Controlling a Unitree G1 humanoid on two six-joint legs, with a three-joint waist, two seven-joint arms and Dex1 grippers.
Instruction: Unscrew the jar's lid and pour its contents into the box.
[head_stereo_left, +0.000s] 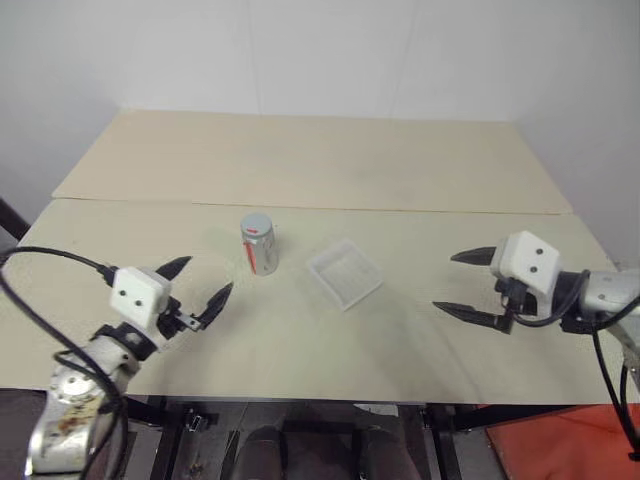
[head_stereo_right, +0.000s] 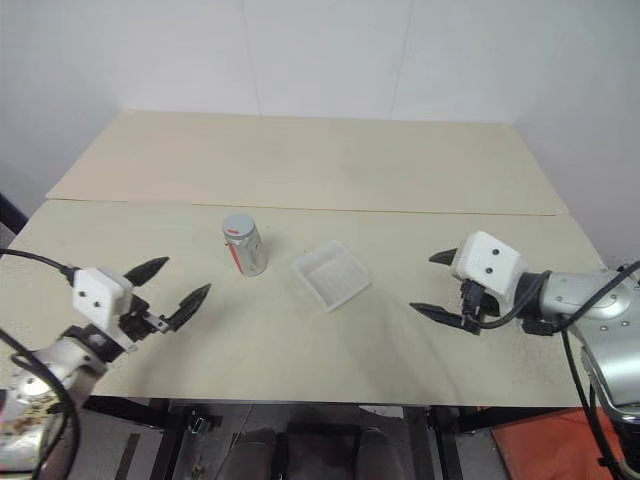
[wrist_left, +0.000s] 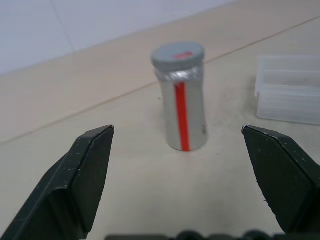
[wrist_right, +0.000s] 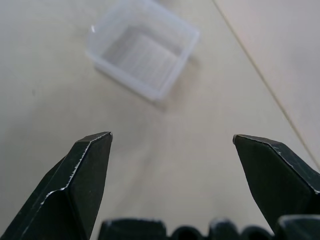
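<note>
Jar (head_stereo_left: 259, 245) upright on desk (head_stereo_left: 300, 170), lid (head_stereo_left: 257, 224) on, box (head_stereo_left: 344, 274) just beside. Left end effector (head_stereo_left: 202, 283) and right end effector (head_stereo_left: 462, 285) spread wide, holding nothing.

No words, brand names or numbers can be read anywhere. The jar (wrist_left: 182, 107) carries only a plain red stripe down its side, and its lid (wrist_left: 178, 55) bears a small red mark, too blurred to make out.

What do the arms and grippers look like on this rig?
Left gripper and right gripper each have two black, pointed, wedge-shaped fingers on a white boxy housing with two dark dots. Forearms are silvery metal, with loose black cables looping to each wrist.
</note>
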